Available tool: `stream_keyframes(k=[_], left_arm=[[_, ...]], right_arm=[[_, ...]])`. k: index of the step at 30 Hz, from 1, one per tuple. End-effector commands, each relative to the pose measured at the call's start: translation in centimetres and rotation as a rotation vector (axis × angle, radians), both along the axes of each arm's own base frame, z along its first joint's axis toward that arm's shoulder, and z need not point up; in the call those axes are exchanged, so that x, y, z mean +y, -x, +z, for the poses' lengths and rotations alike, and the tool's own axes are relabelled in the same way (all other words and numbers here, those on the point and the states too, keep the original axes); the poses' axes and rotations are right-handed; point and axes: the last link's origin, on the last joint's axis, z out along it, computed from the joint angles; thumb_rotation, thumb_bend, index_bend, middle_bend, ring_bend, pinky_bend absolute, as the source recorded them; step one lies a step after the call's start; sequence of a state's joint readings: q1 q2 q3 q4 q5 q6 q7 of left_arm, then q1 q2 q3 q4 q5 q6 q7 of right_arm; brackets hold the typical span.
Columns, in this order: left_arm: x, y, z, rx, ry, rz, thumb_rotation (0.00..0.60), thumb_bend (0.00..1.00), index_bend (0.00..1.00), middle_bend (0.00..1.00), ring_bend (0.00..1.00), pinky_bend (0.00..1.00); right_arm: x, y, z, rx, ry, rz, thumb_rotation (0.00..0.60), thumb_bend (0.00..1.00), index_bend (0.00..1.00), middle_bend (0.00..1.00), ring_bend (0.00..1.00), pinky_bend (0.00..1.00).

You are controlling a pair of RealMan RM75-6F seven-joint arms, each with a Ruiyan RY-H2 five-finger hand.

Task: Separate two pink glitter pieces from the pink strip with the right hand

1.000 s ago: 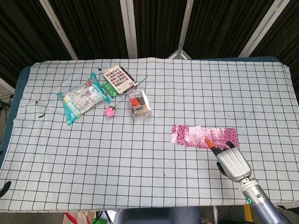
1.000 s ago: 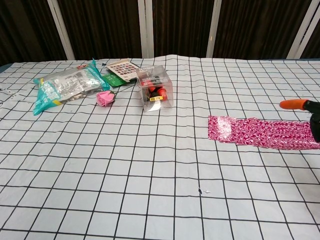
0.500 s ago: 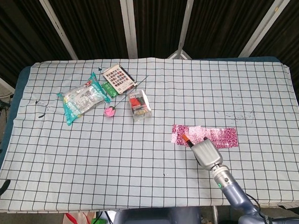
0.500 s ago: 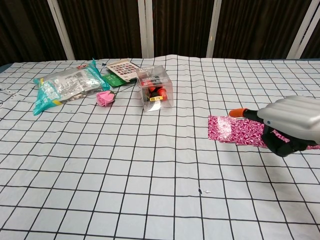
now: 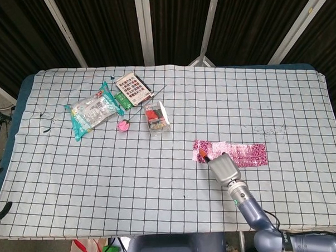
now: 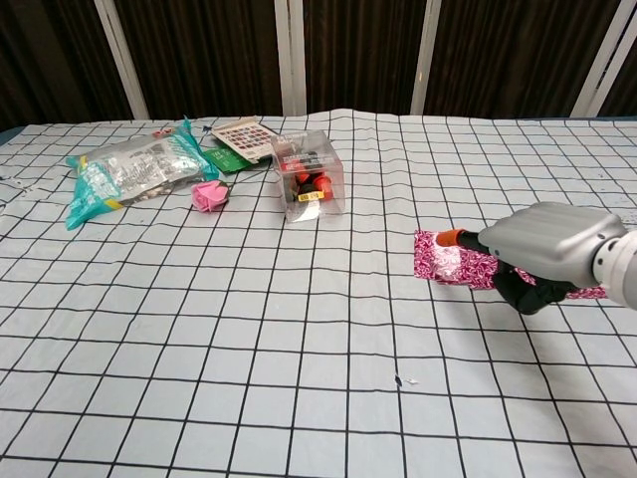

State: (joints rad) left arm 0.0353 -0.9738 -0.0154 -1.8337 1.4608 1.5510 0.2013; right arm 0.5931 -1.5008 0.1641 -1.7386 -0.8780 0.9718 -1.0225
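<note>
Right hand (image 6: 542, 251) has slid left along the pink strip (image 5: 248, 154), orange fingertip now over its left end. Grip unreadable. No pieces separated yet.

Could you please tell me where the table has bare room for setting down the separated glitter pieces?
The checked cloth lies bare in front of the snack bag and clear box, left of the right robot hand on the pink strip. Behind the strip is bare too. The far-left cluster is crowded.
</note>
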Motion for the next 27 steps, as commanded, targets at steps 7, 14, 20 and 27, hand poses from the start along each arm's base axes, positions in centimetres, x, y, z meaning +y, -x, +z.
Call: stream_keyframes(k=[7,14,20,27], left_arm=[[-0.1,0.0,0.1,-0.002,-0.002,-0.001,0.600,0.35,0.16,0.00,0.00,0.09],[-0.1,0.0,0.1,-0.004,0.001,-0.001,0.600,0.35,0.16,0.00,0.00,0.09],[-0.1,0.0,0.1,-0.005,-0.001,-0.001,0.600,0.35,0.16,0.00,0.00,0.09],[-0.1,0.0,0.2,-0.010,-0.001,-0.001,0.600,0.35,0.16,0.00,0.00,0.09]], right_arm=[[-0.5,0.1,-1.0,0.051,-0.025,-0.035,0.600,0.78,0.08,0.79,0.77,0.42],[-0.5,0.0,-1.4,0.069,-0.032,-0.042,0.600,0.78,0.09,0.79,0.77,0.42],[-0.2,-0.4,-2.0,0.079,-0.046,-0.039,0.600,0.78,0.09,0.79,0.77,0.42],[0.2,-1.2,-3.0,0.085,-0.069,-0.021,0.600,0.78,0.09,0.79,0.77,0.42]])
